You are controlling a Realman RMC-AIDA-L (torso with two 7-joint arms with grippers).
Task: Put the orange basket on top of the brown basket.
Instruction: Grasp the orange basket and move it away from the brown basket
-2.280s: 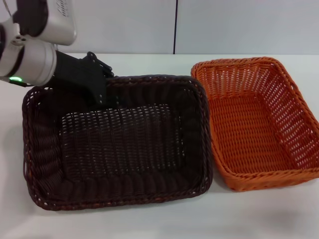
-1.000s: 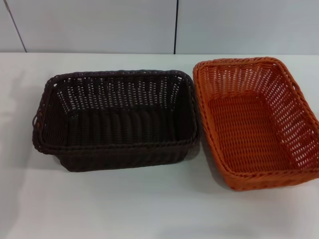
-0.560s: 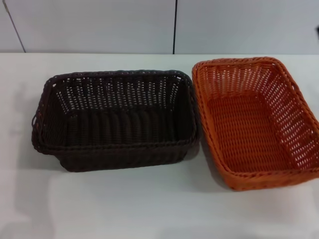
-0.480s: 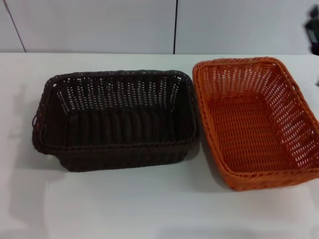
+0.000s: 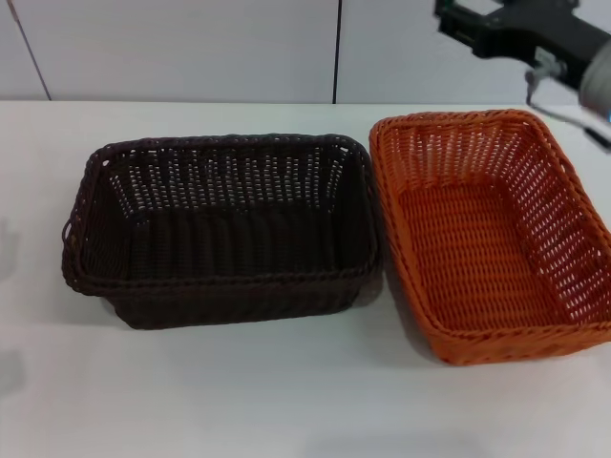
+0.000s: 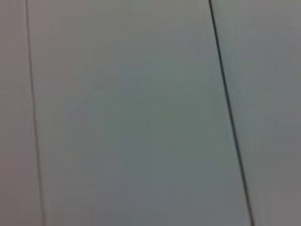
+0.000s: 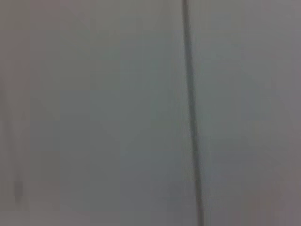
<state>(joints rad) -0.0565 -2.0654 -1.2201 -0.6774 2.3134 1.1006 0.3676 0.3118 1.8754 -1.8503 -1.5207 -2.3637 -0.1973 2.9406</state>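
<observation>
The right gripper [image 5: 456,21], partly cut off by the frame's upper edge, hangs above and beyond the rectangular bright orange woven basket [image 5: 489,234]; its finger spread cannot be made out. Beside the orange basket, rims nearly touching, sits the rectangular dark brown woven basket [image 5: 221,229] on the white table [image 5: 286,401]. Both wrist views show only blank wall.

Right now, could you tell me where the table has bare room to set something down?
The white table is bare in front of both baskets and left of the brown basket. The brown and orange basket sit almost rim to rim. The right gripper hangs behind the orange one.
</observation>
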